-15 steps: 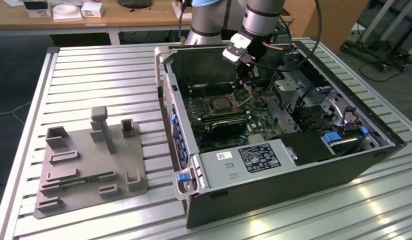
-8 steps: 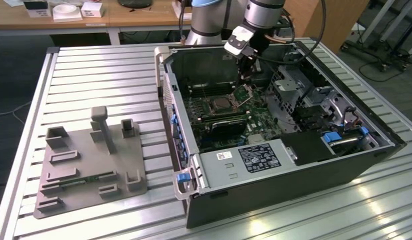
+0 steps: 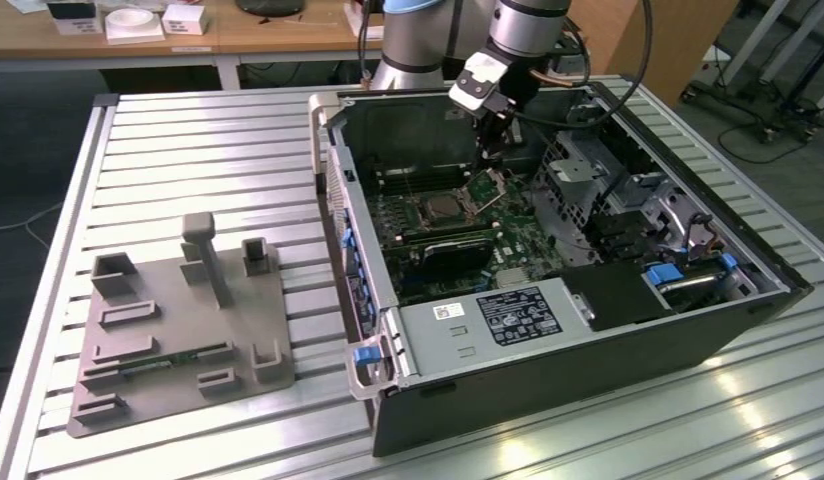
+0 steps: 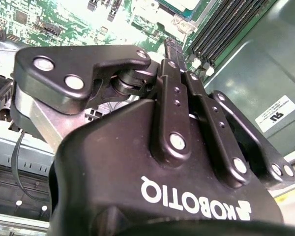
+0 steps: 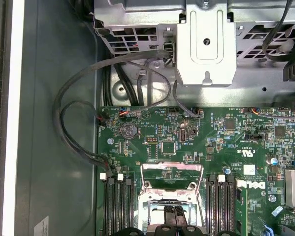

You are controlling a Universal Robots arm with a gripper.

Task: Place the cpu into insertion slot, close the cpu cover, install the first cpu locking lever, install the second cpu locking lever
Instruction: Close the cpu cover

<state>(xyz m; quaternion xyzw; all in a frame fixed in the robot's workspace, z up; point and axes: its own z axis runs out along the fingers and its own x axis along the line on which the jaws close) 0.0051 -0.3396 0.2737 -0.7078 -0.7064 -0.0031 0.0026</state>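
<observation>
Small silvery square cpu (image 3: 444, 208) sits in silver-rimmed square insertion slot (image 3: 422, 215) of the green motherboard (image 3: 526, 235). Thin silvery cpu cover (image 3: 487, 187) stands raised at its 2 o'clock in the exterior view. Black gripper (image 3: 494, 160) at cover's top edge, fingers together; they don't pinch it.

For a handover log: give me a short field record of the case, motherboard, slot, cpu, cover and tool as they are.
table: slatted metal
case: open, lying on the table
motherboard: green, inside the case
slot: between the memory slots
cpu: seems to sit in the slot
cover: raised, not closed
tool: down in the case, right by the cover; contact unclear
fixture: grey, on the table at the exterior view's left of the case
</observation>
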